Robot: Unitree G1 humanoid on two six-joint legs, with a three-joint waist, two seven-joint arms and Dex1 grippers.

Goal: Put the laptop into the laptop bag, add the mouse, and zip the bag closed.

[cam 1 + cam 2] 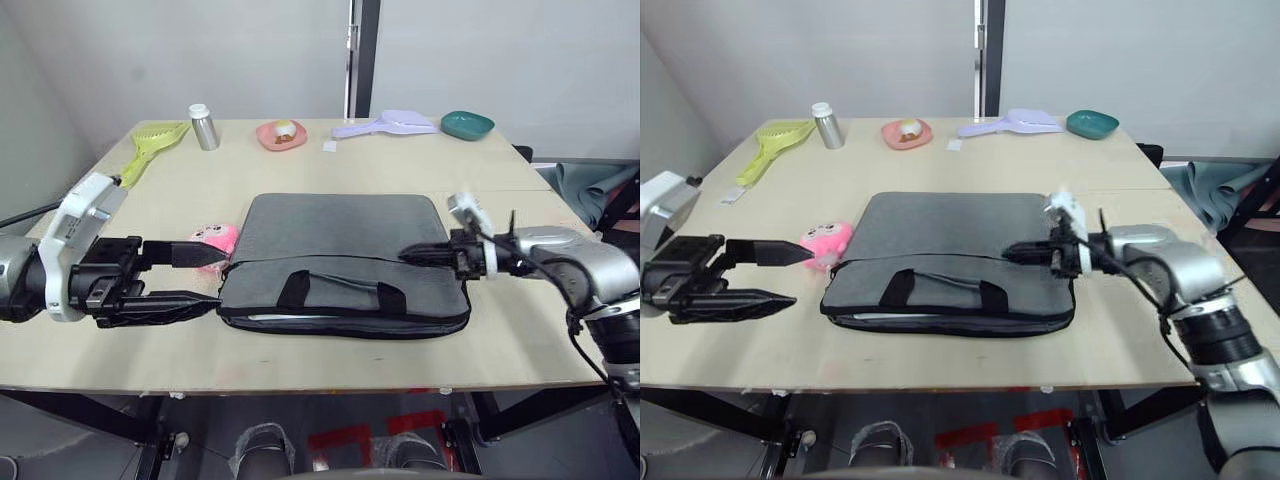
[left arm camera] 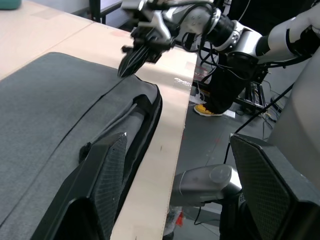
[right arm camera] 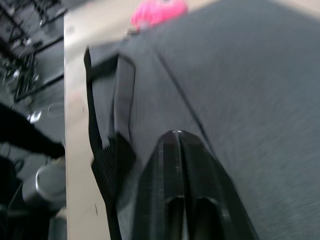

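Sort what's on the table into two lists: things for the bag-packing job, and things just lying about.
For the job:
laptop bag
left gripper, fingers open
right gripper, fingers shut, over the bag

Lying about:
pink plush toy
yellow-green scoop
silver bottle
pink dish
lilac scoop
teal bowl

Stood as a pale wooden table (image 1: 330, 360) bearing a laptop bag (image 1: 345, 255) at centre, pink plush toy (image 1: 213, 238) touching its left edge, and along the far side: green scoop (image 1: 150, 145), metal bottle (image 1: 204, 127), pink dish (image 1: 282, 134), lilac scoop (image 1: 388, 123), teal bowl (image 1: 467, 125)
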